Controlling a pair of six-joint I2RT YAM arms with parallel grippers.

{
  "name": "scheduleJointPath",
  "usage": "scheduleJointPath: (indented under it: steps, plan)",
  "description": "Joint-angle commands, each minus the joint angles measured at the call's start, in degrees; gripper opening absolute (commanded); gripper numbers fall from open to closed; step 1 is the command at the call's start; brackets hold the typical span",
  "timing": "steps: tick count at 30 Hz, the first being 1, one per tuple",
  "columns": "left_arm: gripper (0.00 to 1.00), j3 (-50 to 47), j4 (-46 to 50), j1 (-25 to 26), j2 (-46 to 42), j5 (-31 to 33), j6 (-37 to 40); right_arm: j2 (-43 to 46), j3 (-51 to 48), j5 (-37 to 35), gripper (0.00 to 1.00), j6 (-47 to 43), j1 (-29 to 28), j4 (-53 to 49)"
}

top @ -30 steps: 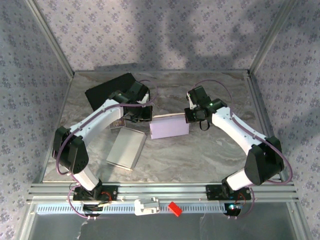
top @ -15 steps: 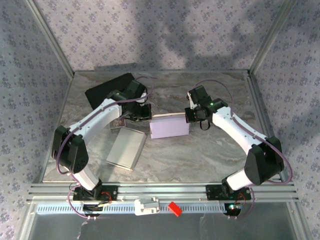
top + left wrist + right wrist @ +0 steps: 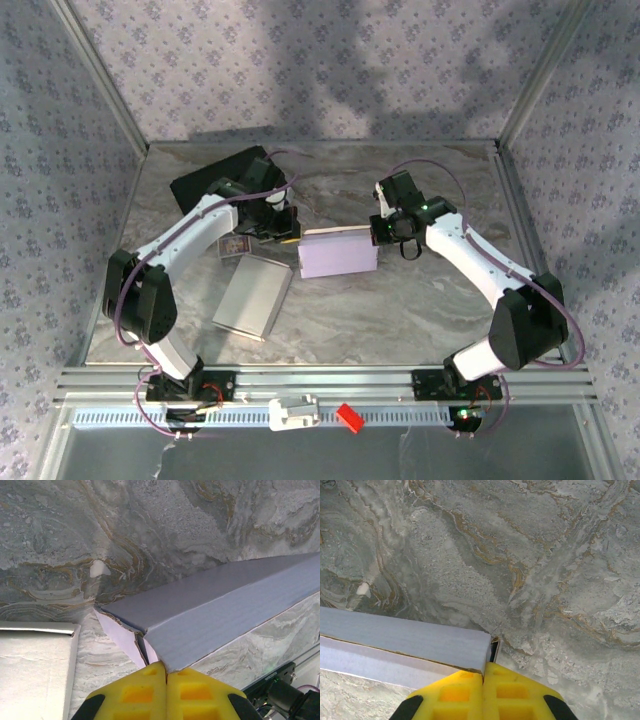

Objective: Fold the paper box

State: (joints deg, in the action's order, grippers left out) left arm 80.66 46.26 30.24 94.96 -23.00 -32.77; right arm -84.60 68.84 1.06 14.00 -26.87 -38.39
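Observation:
The paper box (image 3: pixel 338 254) is a partly folded lavender carton at the middle of the marble table (image 3: pixel 420 310). My left gripper (image 3: pixel 287 233) is at its left end and is shut. In the left wrist view, the yellow fingertips (image 3: pixel 166 669) touch the box (image 3: pixel 225 605) at its near corner, beside a torn-edged end flap (image 3: pixel 117 635) that stands ajar. My right gripper (image 3: pixel 385 232) is shut at the box's right end. In the right wrist view, its tips (image 3: pixel 483 672) press against the end of the box (image 3: pixel 405 640), next to a narrow gap at the side flap (image 3: pixel 494 650).
A flat grey sheet-like box (image 3: pixel 250 297) lies left of the paper box, also at the left edge (image 3: pixel 35 670) of the left wrist view. A black pad (image 3: pixel 215 180) sits at the back left, with a small card (image 3: pixel 233 246) near it. Metal frame posts border the table.
My left arm has swung back and slightly left, uncovering the small card. The paper box and the right arm have stayed put.

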Motion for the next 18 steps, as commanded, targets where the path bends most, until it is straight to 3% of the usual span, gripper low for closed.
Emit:
scheduleJointPath:
  steps: [1,8,18]
  plan:
    - [0.02,-2.09,-0.74,0.61,0.46,-3.07,2.53,-0.57,0.71,3.57,0.00,0.59,-0.72,-0.19]
    - [0.02,-7.43,-5.82,1.93,-2.56,-0.02,5.82,0.69,-3.02,2.17,0.00,-0.23,-1.81,2.48]
    - [0.01,-9.48,-4.05,6.63,-4.95,8.15,8.68,4.45,-7.90,-1.79,0.00,-0.60,-3.02,5.87]
